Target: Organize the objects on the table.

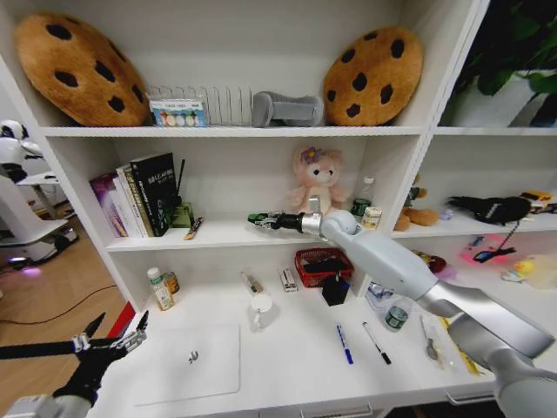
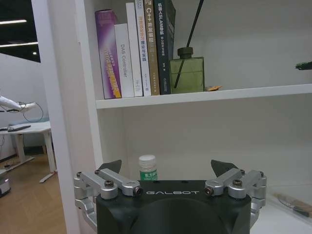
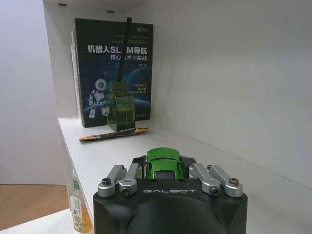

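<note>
My right gripper [image 1: 258, 219] reaches over the middle shelf [image 1: 218, 235], shut on the tiny green toy car [image 3: 165, 160], which sits between its fingers [image 3: 127, 174] just above the shelf board. The silver laptop [image 1: 187, 361] lies closed on the white table [image 1: 287, 366] at the front left. A blue pen [image 1: 345, 344] and a black pen [image 1: 376, 342] lie side by side right of the laptop. My left gripper [image 1: 113, 335] hangs open off the table's left end, holding nothing, and its fingertips [image 2: 113, 166] are spread wide.
Books [image 1: 139, 196] and a green diffuser bottle [image 3: 121, 109] stand at the shelf's left end, ahead of the car. A plush toy [image 1: 315, 181] sits behind my right arm. A red basket [image 1: 322, 266], a white cup [image 1: 261, 309] and small bottles [image 1: 160, 289] stand at the table's back.
</note>
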Motion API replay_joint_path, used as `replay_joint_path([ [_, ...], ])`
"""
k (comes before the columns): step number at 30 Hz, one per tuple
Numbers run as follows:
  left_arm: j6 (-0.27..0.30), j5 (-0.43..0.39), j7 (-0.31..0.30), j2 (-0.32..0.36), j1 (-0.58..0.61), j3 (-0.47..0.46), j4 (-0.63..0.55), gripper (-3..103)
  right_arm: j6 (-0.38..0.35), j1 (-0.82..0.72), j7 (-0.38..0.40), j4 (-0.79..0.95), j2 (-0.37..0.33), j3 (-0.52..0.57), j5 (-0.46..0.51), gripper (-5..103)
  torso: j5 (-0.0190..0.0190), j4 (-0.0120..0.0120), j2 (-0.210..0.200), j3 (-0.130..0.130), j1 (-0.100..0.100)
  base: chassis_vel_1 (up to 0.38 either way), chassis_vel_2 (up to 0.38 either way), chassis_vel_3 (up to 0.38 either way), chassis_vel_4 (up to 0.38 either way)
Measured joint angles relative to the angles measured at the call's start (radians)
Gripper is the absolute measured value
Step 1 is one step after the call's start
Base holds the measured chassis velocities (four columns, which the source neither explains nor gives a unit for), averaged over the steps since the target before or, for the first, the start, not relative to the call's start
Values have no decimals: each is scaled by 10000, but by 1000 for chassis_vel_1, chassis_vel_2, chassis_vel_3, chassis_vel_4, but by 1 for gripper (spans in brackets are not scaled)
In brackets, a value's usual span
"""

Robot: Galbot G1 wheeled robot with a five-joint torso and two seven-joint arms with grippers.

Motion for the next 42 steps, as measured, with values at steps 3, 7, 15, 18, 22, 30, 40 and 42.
replay_joint_path([
  [3,0,0,0,0,0,0,0,100,-45,38,40,-23,60,-101,-63,36,0,1,0,0,0,0,0,0,0],
  [7,0,0,0,0,0,0,0,100,-90,34,63,31,59,-167,-83,36,0,1,0,-1,0,0,0,0,0],
  [15,0,0,0,0,0,0,0,100,-99,-60,132,52,27,-295,-151,33,0,1,0,-1,0,0,0,0,0],
  [18,0,0,0,0,0,0,0,100,-87,-125,126,87,9,-292,-199,37,1,1,0,0,0,0,0,0,0],
  [22,0,0,0,0,0,0,0,100,-42,-141,122,119,8,-216,-176,53,0,1,0,0,-1,0,0,0,0],
  [30,0,0,0,0,0,0,0,100,208,-164,406,520,-86,258,196,86,0,3,0,0,-1,0,0,0,0],
  [40,0,0,1,1,0,1,-1,100,113,-3611,5230,5699,-2050,3478,932,100,3,4,0,-1,-1,0,0,0,0],
  [42,0,0,-1,0,0,0,-1,100,376,-4584,5669,6333,-2489,4081,568,100,8,-3,0,-1,-1,0,0,0,0],
])
